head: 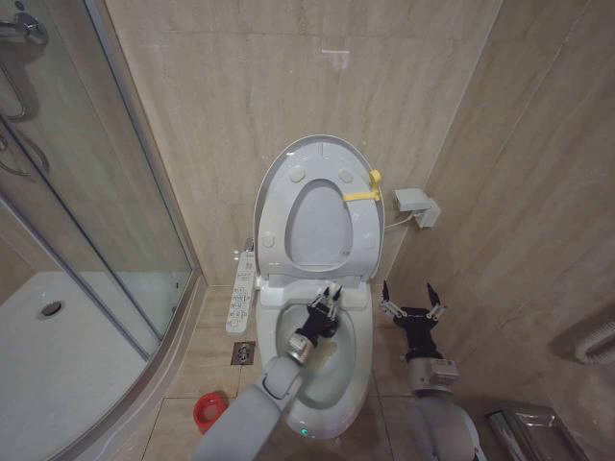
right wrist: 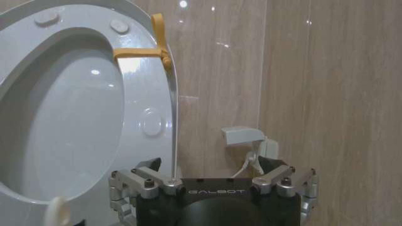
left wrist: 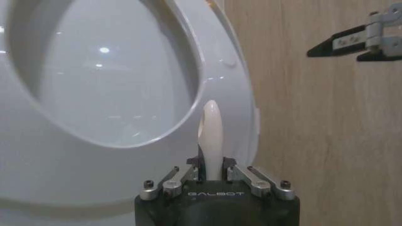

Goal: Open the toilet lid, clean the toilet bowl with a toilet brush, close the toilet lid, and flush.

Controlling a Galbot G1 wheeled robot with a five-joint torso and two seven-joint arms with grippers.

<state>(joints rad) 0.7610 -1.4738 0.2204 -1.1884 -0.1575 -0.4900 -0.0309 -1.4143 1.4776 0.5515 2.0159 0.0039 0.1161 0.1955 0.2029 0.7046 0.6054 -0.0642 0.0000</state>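
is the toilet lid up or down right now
Up. The toilet lid stands raised against the wall with the seat strapped to it, leaving the toilet bowl open beneath.

My left gripper [left wrist: 213,175] is clamped on the white stick handle of the toilet brush [left wrist: 212,136], which rises straight out from between my fingers [left wrist: 178,176]. Beyond the handle stands the raised ring-shaped seat [left wrist: 213,89], with the toilet lid [left wrist: 113,70] showing through its opening. Off to one side, against the beige wall [left wrist: 314,141], my right gripper's dark fingertip [left wrist: 339,43] hangs apart.
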